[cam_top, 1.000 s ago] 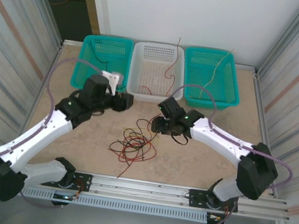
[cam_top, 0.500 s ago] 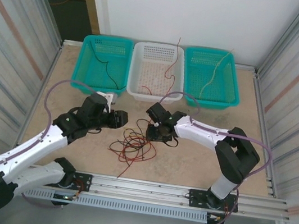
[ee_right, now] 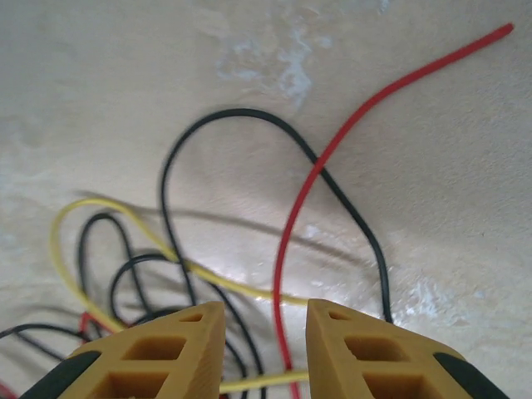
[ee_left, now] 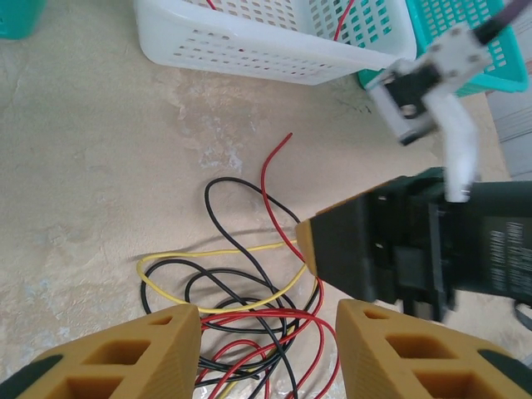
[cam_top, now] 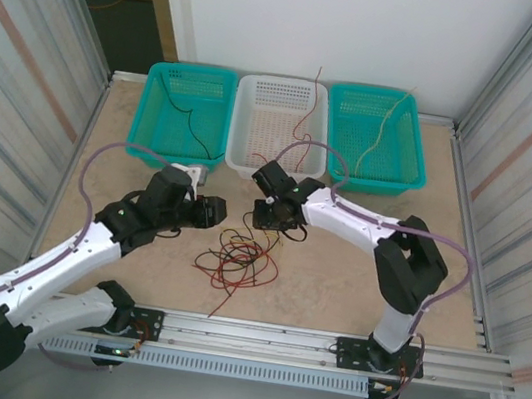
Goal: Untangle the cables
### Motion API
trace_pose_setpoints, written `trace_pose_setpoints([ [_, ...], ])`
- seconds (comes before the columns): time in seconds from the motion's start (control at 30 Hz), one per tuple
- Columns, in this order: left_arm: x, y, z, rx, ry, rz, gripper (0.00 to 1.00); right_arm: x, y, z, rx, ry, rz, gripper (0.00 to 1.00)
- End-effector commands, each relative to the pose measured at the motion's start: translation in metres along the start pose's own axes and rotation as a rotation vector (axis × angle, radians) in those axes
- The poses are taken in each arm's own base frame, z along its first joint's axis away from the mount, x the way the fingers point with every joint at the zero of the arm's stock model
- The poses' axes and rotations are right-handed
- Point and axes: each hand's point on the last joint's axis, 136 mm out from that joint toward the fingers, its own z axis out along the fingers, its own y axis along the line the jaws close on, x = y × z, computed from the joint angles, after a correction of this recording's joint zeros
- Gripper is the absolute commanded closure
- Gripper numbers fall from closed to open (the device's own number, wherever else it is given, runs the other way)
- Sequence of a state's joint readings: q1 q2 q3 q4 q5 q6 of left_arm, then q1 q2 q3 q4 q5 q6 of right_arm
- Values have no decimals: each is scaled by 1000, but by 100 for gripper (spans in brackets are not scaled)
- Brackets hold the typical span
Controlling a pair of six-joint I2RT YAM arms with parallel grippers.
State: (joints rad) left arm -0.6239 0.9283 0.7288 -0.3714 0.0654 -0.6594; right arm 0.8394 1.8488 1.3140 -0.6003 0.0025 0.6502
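Lying nearest the arm bases: the cables [cam_top: 242, 256], a loose knot of red, black and yellow strands on the table [cam_top: 336, 271], well in front of the white basket [cam_top: 264, 118] and about level with its middle.
Left arm: the left gripper [cam_top: 211, 213] sits in front of the white basket's left corner, just left of the knot. Its fingers stand apart with nothing between them, and the loops lie on the table below.
Right arm: the right gripper [cam_top: 269, 215] hangs low over the far end of the knot. Its fingers are a narrow way apart; a red strand [ee_right: 287, 249] runs into the gap and is not pinched.
Far end of the knot: a black loop [ee_right: 179, 150] crossed by that red strand, whose free end points toward the white basket.
White basket: holds one red wire [cam_top: 302, 129].
Basket neighbours: a left teal basket [cam_top: 176, 94] and a right teal basket [cam_top: 405, 151] sit one against each side of the white basket, the left holding a black wire [cam_top: 192, 125], the right a tan wire [cam_top: 384, 127].
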Motion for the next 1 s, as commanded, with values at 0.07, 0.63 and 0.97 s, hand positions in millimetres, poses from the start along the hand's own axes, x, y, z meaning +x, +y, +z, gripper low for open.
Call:
trace_pose_setpoints([
  [0.07, -4, 3, -5, -15, -22, -3, 53, 4, -5, 10, 44, 58, -33, 69],
  [0.63, -9, -3, -5, 15, -30, 5, 53, -4, 9, -13, -25, -24, -52, 100],
  [0.97, -30, -62, -22, 299, -100, 89, 51, -34, 50, -170, -332, -473, -153, 100],
])
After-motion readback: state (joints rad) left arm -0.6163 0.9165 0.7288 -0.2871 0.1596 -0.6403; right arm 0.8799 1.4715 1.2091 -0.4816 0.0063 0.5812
